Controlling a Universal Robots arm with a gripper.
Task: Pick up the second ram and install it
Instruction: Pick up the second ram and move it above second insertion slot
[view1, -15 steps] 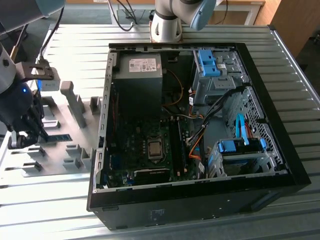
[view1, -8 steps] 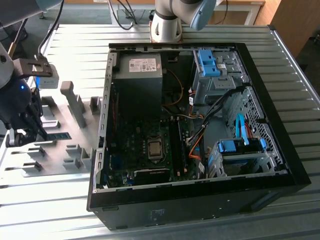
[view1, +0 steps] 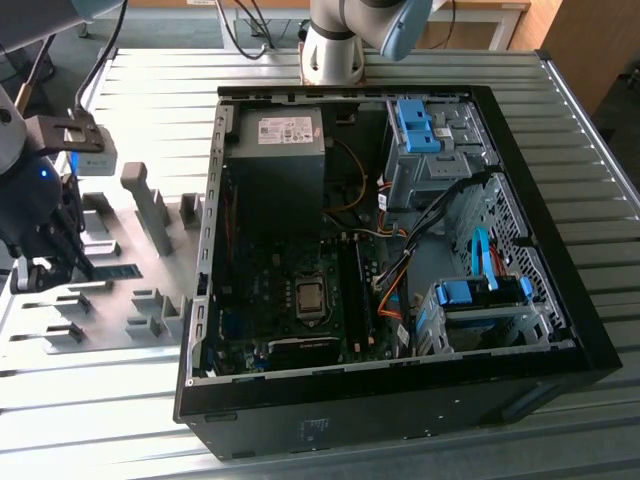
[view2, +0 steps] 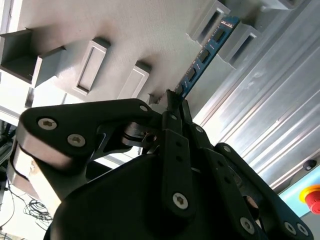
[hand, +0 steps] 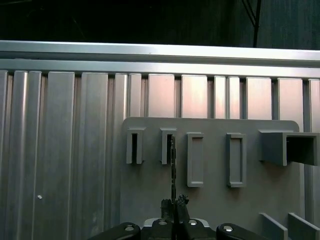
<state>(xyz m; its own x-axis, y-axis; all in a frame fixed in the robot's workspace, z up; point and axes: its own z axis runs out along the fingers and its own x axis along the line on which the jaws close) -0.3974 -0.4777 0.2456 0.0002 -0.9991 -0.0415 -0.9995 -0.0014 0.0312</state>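
The second ram (view2: 206, 51) is a narrow blue-green stick with black chips. Its far end is in the air above the grey holder plate (view2: 150, 30). My gripper (view2: 174, 97) is shut on the stick's near end. In the first wrist view the ram (hand: 173, 160) appears edge-on, running from the fingertips (hand: 178, 202) to a holder block (hand: 166, 145). In the exterior view the gripper (view1: 72, 262) is at the left, over the plate (view1: 115, 310), with the ram (view1: 122, 268) beside it.
The open computer case (view1: 560, 300) lies on the slatted metal table (view1: 90, 400), to the exterior view's right of the plate. Its motherboard (view1: 270, 290) has a processor socket (view1: 310, 298) and dark memory slots (view1: 352, 290). Upright grey blocks (view1: 140, 195) stand on the plate. The arm's base (view1: 335, 50) is behind the case.
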